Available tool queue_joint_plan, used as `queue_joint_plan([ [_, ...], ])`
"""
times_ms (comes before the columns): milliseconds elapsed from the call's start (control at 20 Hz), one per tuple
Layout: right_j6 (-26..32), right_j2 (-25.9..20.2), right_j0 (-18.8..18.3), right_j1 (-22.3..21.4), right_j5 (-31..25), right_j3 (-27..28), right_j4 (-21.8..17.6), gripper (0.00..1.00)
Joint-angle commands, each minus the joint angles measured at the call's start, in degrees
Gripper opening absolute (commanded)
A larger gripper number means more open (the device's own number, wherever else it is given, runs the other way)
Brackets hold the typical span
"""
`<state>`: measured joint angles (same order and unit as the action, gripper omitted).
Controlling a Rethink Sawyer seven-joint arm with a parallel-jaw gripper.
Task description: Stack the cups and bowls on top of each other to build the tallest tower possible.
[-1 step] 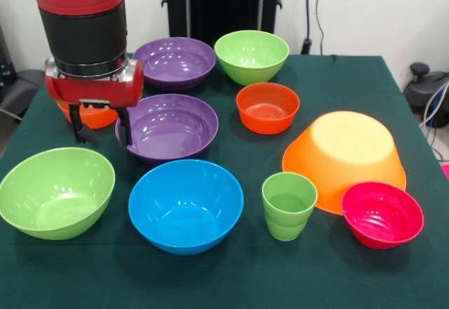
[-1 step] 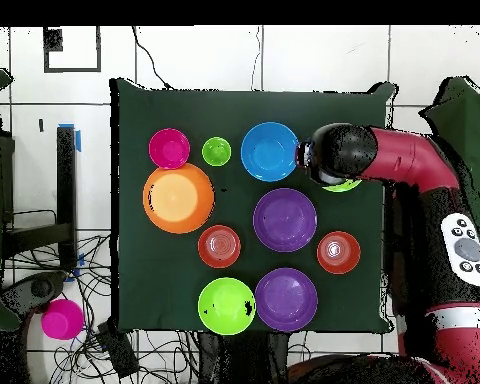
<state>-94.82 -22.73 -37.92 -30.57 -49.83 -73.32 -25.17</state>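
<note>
Nothing's stacked yet, every piece sits on its own on the green worktop, so this looks like the first pick. The claw hangs low w/ fingers spread, holding nothing, one finger in the air on the blue bowl's side, the other out toward the near lime bowl. Next move, I'd guess: settle over one rim & close on it. The big orange bowl lies upside down, prob. a good base. The cup stands upright btwn the blue bowl and the pink-red bowl, well apart from the claw. The lime bowl sits close under the arm, could get bumped.
</note>
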Motion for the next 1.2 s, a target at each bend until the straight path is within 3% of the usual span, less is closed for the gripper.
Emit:
queue_joint_plan([
  [50,14.3,-3.4,1.1,4.9,-5.0,4.4,-3.8,1.00],
  [250,15.5,-3.7,0.8,6.2,-4.9,5.9,-4.0,1.00],
  [650,10.3,-3.4,1.0,8.1,3.3,1.8,-4.1,1.00],
  [1200,9.6,-2.8,1.4,8.6,5.1,1.6,-4.8,1.00],
])
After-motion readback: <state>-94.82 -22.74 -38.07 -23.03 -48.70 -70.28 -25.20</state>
